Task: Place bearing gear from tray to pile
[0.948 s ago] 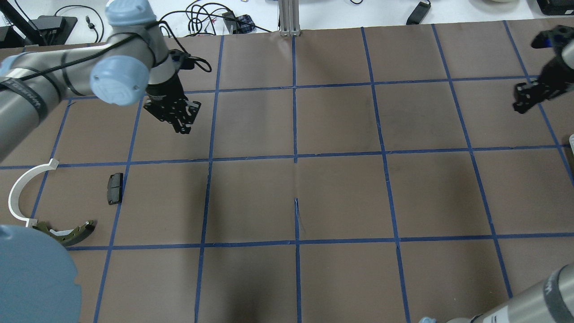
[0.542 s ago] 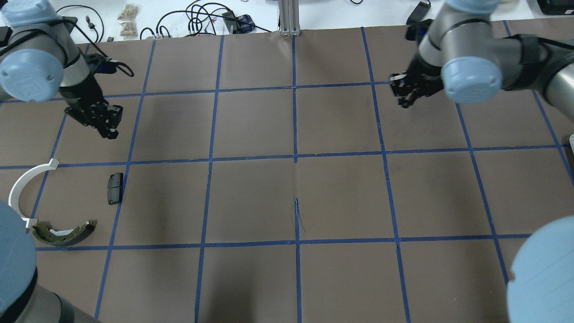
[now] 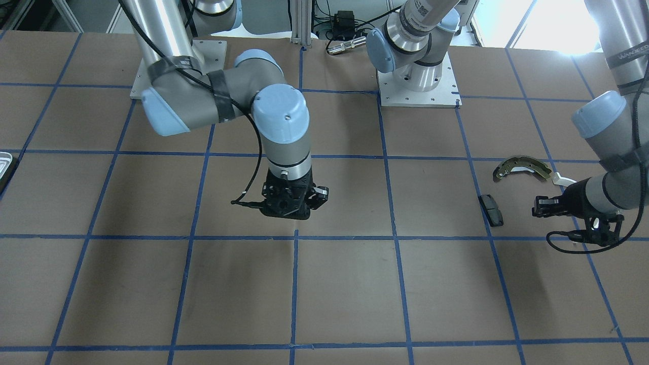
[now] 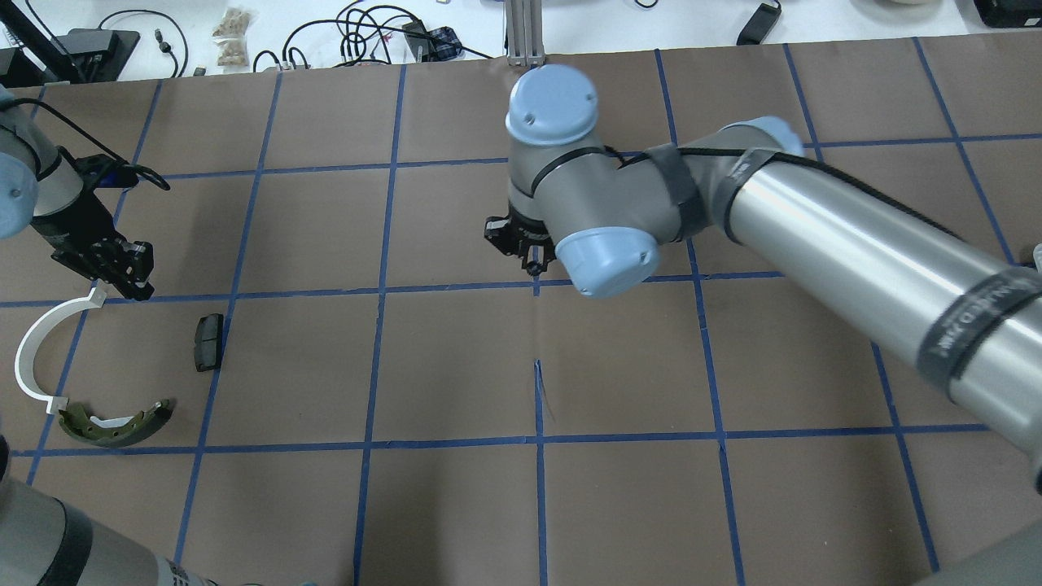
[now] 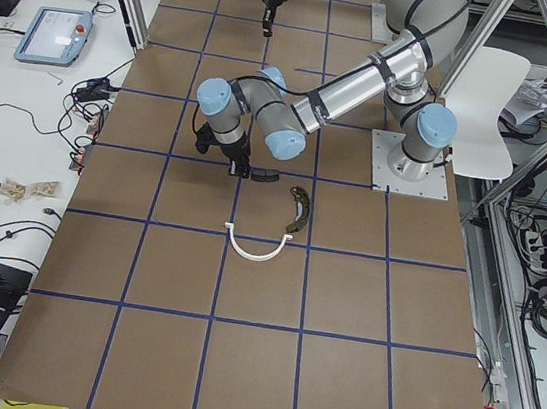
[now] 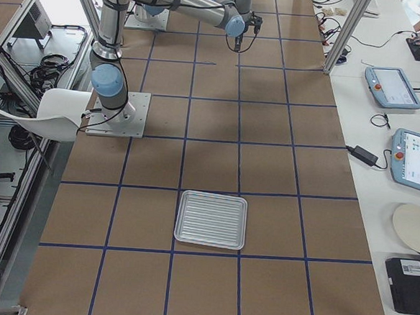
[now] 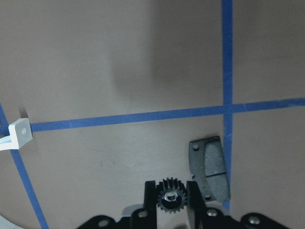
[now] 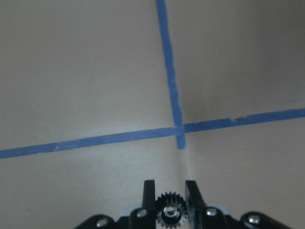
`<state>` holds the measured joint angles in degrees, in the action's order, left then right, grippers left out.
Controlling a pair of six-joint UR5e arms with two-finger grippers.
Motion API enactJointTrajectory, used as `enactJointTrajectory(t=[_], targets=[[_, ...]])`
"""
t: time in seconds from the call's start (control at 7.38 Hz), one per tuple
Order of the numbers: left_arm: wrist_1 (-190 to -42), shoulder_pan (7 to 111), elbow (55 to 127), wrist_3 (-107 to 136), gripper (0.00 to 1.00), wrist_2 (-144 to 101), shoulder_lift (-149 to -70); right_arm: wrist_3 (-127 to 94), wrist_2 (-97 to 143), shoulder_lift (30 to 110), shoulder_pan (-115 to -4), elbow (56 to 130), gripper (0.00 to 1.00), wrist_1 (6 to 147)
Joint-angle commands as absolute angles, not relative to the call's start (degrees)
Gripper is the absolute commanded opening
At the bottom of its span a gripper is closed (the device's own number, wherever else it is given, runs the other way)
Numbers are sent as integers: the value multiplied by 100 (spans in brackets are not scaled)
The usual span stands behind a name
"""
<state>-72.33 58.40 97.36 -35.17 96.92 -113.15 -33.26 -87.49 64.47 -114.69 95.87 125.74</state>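
My left gripper point(image 7: 169, 202) is shut on a small black bearing gear point(image 7: 169, 195). It hovers by the pile, above the end of the white arc point(image 4: 37, 350) and next to the black pad point(image 7: 209, 167). The olive-brass shoe point(image 4: 114, 423) lies nearer the robot. My right gripper point(image 8: 169, 210) is shut on a second black gear point(image 8: 169, 208) over a tape crossing at the table's middle point(image 3: 286, 203). The silvery tray point(image 6: 211, 219) sits at the far right end and looks bare.
The brown table has a blue tape grid point(image 4: 537, 285). The right forearm point(image 4: 855, 236) stretches across the right half. Two grey base plates point(image 3: 418, 83) sit at the robot's side. Cables and tablets lie beyond the far edge point(image 4: 366, 32).
The left gripper has moved left and nearer, down to the white arc's end. The right arm has swung from the far right edge in to the table's middle.
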Motion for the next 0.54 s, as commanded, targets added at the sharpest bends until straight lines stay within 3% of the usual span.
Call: enactJointTrajectory(t=[0.0, 0.14, 0.41], targets=[[-6595, 5608, 10333, -3594, 0, 9694, -11329, -3596, -8798, 5872, -11935, 9589, 42, 13095], [-6470, 5581, 10484, -3664, 0, 9694, -11338, -3421, -8798, 5819, -11918, 9598, 99, 13070], [-6460, 5581, 10521, -3665, 0, 9659, -11381, -2325, -8807, 6202, -11299, 9423, 100, 12738]])
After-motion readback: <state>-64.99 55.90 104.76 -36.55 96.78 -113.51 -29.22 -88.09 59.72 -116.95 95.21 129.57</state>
